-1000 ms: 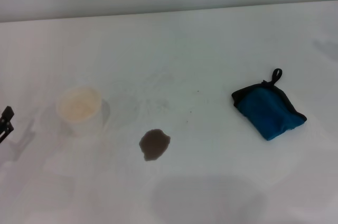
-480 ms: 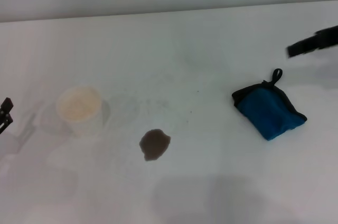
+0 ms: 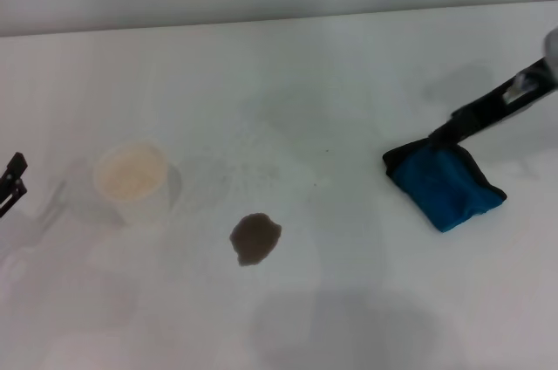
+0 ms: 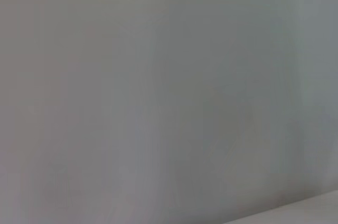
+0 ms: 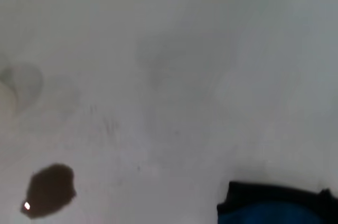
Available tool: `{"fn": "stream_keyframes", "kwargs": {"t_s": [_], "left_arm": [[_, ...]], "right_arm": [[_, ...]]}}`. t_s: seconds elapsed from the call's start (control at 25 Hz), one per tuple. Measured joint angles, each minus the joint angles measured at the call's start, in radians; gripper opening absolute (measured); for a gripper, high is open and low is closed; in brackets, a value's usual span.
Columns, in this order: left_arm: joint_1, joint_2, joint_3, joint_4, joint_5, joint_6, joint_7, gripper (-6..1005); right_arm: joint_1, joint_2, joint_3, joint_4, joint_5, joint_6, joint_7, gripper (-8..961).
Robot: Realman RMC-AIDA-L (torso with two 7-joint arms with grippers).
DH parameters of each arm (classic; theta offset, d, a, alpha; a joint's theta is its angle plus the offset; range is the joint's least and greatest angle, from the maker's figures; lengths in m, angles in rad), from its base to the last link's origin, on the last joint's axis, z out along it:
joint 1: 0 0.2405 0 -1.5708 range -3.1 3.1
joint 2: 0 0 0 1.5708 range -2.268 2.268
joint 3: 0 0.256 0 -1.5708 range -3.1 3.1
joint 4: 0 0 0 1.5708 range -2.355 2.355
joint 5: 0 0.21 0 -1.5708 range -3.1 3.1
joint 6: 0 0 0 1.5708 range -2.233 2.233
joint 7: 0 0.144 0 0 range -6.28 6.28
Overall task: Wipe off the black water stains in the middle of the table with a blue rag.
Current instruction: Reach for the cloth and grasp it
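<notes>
Right tool (image 3: 440, 136) coming down towards blue rag (image 3: 445, 184) far corner, grip unclear; left tool (image 3: 12, 180) parked at table (image 3: 288, 73) edge.

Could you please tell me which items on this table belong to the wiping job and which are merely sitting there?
Belonging to the job: the blue rag, the black water stains, the table, and the right gripper at the rag's far corner.

Merely there: the pale cup; the left gripper, idle at the edge.

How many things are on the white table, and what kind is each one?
Blue rag: 1
Pale cup: 1
Black water stains: 1 blotch
Total: 3 things on the table
</notes>
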Motion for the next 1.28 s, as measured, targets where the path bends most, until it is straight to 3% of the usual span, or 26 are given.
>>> {"fn": "stream_keyframes", "kwargs": {"t_s": [0.28,0.48,0.84,1.28], "left_arm": [[-0.005,0.001,0.000,-0.001,0.000,0.000,0.016,874],[-0.008,0.001,0.000,-0.001,0.000,0.000,0.026,874],[-0.014,0.002,0.000,-0.011,-0.001,0.001,0.026,873],[-0.019,0.002,0.000,-0.014,-0.002,0.002,0.026,873]], "right_arm": [[0.027,0.001,-0.234,0.002,-0.090,-0.058,0.157,480],[0.061,0.002,-0.331,0.027,-0.137,-0.078,0.226,480],[0.128,0.004,-0.409,0.211,-0.190,-0.159,0.265,480],[0.160,0.004,-0.419,0.330,-0.211,-0.226,0.259,479]]}}
